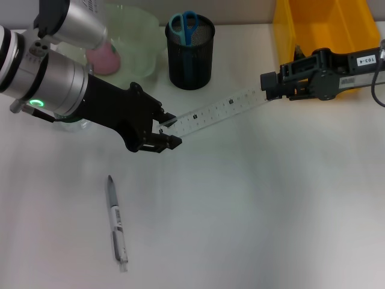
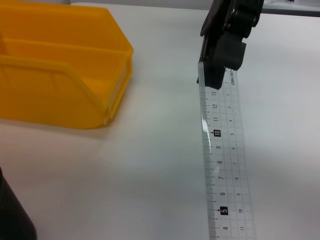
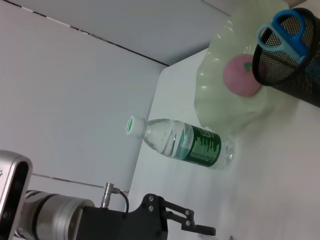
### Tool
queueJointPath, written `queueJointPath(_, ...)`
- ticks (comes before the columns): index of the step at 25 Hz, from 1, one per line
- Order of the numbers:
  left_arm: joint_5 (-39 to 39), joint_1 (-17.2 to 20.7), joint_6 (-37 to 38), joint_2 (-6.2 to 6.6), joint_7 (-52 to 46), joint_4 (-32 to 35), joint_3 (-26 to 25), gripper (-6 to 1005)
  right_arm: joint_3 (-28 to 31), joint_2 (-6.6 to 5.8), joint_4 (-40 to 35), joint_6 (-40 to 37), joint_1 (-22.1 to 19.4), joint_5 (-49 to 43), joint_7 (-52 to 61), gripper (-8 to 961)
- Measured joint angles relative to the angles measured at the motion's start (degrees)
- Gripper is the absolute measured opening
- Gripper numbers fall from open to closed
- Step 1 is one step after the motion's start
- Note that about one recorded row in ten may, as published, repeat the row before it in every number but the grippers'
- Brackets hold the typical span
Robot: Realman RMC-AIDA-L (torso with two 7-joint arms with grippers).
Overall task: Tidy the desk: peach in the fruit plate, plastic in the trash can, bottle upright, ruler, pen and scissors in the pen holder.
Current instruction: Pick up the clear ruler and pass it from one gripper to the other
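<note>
1. One ruler (image 1: 219,110), clear plastic, spans between the two grippers above the middle of the desk (image 1: 271,211), slanting toward the far right corner.
2. The left gripper (image 1: 167,131) has its fingers closed on the ruler's near end; the right gripper (image 1: 269,85) is closing on its far end.
3. One pen (image 1: 116,223) lies flat near the desk's front edge, toward the left and well apart from both grippers.
4. One pair of scissors (image 1: 184,27), blue-handled, stands in the single black mesh pen holder (image 1: 190,60) at the far edge.
5. One pink peach (image 1: 103,58) sits in the pale green fruit plate (image 1: 141,42), far left corner.
6. One bottle (image 3: 182,144) stands upright just beside the plate.
7. One yellow bin (image 1: 337,27) occupies the far right corner.
</note>
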Motion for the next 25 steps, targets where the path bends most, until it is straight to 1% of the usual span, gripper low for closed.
queueJointPath(2, 0.0, 0.0, 0.0, 0.0, 0.0, 0.0, 0.0, 384, 0.0, 0.01, 0.0, 0.5, 0.0, 0.0, -0.1, 354)
queueJointPath(13, 0.0, 0.0, 0.0, -0.07, 0.0, 0.8, 0.1, 384, -1.4, 0.21, 0.0, 1.3, 0.2, 0.0, -0.1, 254)
queueJointPath(17, 0.0, 0.0, 0.0, -0.14, 0.0, 0.8, 0.1, 384, -1.4, 0.36, -0.1, 1.3, 0.3, 0.0, -0.5, 183)
queueJointPath(24, -0.4, 0.0, -0.1, -0.18, 0.0, 0.8, 0.5, 384, -1.5, 0.69, -0.9, 1.1, 0.3, 0.2, -2.3, 140)
queueJointPath(25, -0.4, 0.0, -0.1, -0.23, 0.0, 0.8, 0.5, 384, -1.5, 0.73, -0.9, 0.9, 0.3, 0.3, -3.0, 115)
